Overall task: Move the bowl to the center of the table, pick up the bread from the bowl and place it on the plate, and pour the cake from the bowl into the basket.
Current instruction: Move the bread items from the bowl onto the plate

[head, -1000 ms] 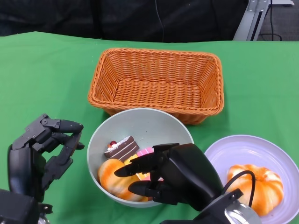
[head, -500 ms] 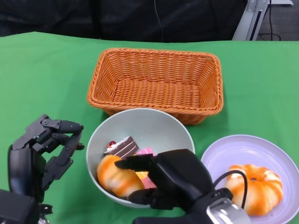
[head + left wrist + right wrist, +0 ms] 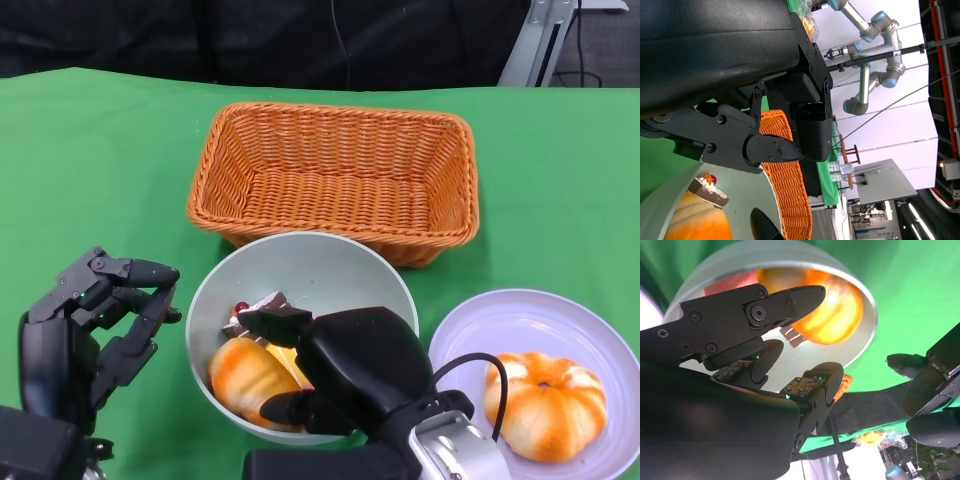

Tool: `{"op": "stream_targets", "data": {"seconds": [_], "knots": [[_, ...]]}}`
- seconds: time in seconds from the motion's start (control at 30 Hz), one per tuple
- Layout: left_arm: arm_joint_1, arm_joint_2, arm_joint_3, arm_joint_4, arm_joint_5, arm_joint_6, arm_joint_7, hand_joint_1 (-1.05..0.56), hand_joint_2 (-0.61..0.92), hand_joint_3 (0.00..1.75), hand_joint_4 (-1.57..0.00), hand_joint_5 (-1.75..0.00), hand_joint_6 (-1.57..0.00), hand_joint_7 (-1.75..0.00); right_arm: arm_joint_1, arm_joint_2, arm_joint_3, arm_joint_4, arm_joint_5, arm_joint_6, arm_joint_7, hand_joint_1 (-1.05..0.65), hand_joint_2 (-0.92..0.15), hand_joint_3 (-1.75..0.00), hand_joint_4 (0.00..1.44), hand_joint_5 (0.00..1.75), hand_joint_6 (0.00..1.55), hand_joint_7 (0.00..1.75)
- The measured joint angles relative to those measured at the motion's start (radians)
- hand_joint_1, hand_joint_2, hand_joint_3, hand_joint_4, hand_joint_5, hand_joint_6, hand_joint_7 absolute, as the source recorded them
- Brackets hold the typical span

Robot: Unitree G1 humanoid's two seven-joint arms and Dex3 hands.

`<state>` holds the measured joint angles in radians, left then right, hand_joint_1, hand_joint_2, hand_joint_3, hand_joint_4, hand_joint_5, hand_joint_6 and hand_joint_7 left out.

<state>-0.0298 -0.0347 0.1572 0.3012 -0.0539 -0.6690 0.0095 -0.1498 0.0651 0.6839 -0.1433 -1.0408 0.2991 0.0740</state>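
While inside the bowl (image 3: 300, 262), bread (image 3: 245, 377) touches the right robot hand (image 3: 335, 370).

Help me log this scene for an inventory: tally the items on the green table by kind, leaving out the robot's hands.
Bread: 2, one in the bowl, one on the plate
Cake: 2
Bowl: 1
Plate: 1
Basket: 1
Total: 7

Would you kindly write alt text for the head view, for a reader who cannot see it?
The right robot hand reaches into a grey bowl over an orange bread and a chocolate cake slice. A wicker basket sits behind, another bread lies on a plate, and the left robot hand hovers beside the bowl.
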Motion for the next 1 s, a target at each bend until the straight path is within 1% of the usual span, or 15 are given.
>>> {"op": "stream_targets", "data": {"seconds": [0.2,0.33,0.47,0.73,0.83,0.9,1.0], "knots": [[-0.002,0.004,0.0,0.013,-0.001,-0.007,-0.002,-0.22,0.92,0.25,-0.77,-1.42,-0.82,-1.03,-0.01,0.0,0.009,0.004,-0.036,0.018,0.0,-0.63,-0.92,-0.15,0.75,0.02,0.47,0.0],[-0.002,0.004,0.001,0.013,-0.001,-0.007,-0.002,-0.21,0.92,0.25,-0.77,-1.42,-0.83,-1.02,-0.026,0.0,0.033,0.013,-0.083,0.063,0.065,-0.63,-0.92,-0.14,0.74,0.01,0.45,0.0],[-0.004,0.004,0.002,0.019,-0.006,-0.013,-0.002,-0.2,0.92,0.26,-0.77,-1.42,-0.83,-1.02,-0.045,0.008,0.041,0.024,-0.105,0.102,0.134,-0.64,-0.92,-0.13,0.75,0.02,0.46,0.01],[-0.004,0.006,0.002,0.022,-0.004,-0.017,-0.002,-0.22,0.92,0.25,-0.78,-1.42,-0.84,-1.02,-0.085,0.02,0.065,0.046,-0.118,0.16,0.23,-0.66,-0.92,-0.11,0.78,0.04,0.46,0.01],[-0.004,0.006,0.002,0.022,0.001,-0.019,-0.002,-0.22,0.92,0.25,-0.79,-1.42,-0.84,-1.02,-0.089,0.029,0.07,0.054,-0.118,0.175,0.244,-0.65,-0.92,-0.1,0.78,0.04,0.47,0.01],[-0.005,0.006,0.002,0.022,0.005,-0.021,-0.001,-0.22,0.92,0.25,-0.79,-1.42,-0.84,-1.03,-0.095,0.033,0.075,0.064,-0.118,0.183,0.244,-0.66,-0.92,-0.1,0.82,0.06,0.48,0.01],[-0.005,0.006,0.002,0.022,0.005,-0.021,-0.001,-0.22,0.92,0.26,-0.78,-1.42,-0.84,-1.02,-0.106,0.034,0.08,0.079,-0.121,0.187,0.244,-0.67,-0.92,-0.1,0.83,0.08,0.48,0.01]]}}
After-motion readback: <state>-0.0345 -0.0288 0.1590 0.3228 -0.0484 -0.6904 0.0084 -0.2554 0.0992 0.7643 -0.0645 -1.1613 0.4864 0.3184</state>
